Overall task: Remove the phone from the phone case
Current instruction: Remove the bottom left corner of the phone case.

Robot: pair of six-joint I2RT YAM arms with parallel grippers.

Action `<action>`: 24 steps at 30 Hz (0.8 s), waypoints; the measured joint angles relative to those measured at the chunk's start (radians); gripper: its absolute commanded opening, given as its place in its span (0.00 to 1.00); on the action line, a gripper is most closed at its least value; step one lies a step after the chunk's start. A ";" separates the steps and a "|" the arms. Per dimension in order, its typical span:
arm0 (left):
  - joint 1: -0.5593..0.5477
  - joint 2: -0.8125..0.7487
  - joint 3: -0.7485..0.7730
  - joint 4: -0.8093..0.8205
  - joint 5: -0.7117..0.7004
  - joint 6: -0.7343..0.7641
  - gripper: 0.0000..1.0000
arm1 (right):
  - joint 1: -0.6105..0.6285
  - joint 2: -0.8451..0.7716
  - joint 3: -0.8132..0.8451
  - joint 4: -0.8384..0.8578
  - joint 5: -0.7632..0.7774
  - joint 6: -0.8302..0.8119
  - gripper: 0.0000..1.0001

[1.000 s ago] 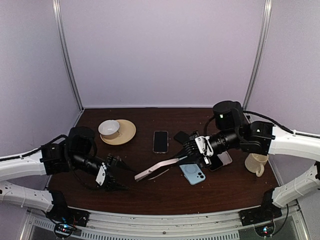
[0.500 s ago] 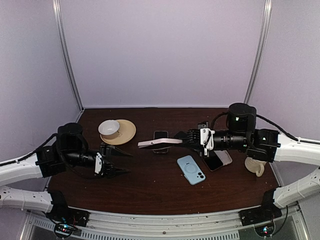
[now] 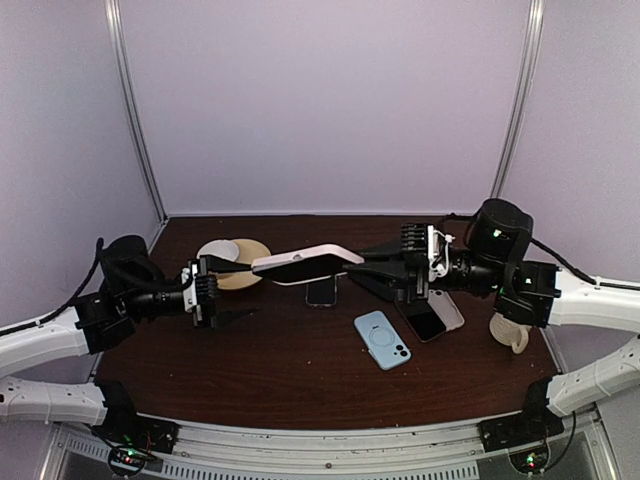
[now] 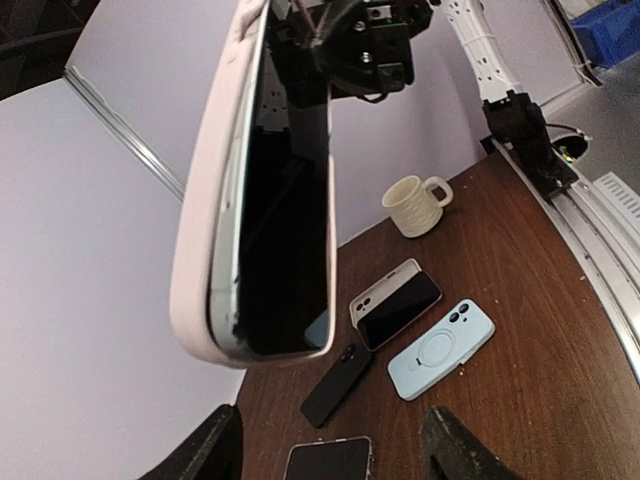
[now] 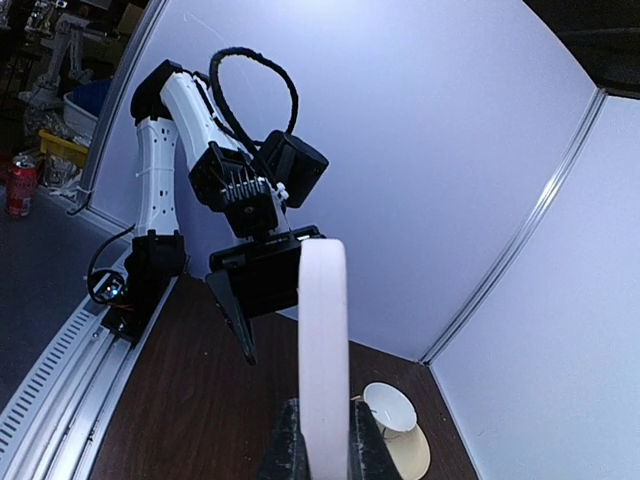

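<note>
Both arms have risen and moved toward the back. The left gripper (image 3: 238, 288), fingers spread and empty, now sits just at 9 o'clock of the phone (image 4: 285, 230). The phone hangs level above the table (image 3: 300, 370), its long axis running 9-to-3. The right gripper (image 3: 365, 265) clamps the phone case (image 3: 300, 258) at its 3 o'clock end.

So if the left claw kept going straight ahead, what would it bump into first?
Probably the pink-cased phone, held in the air by the right gripper. Its free end faces the open left gripper, though depth is hard to judge.
</note>
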 measured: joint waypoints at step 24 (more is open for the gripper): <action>0.039 0.056 -0.022 0.356 0.227 -0.378 0.35 | 0.013 0.133 -0.021 0.443 -0.091 0.399 0.00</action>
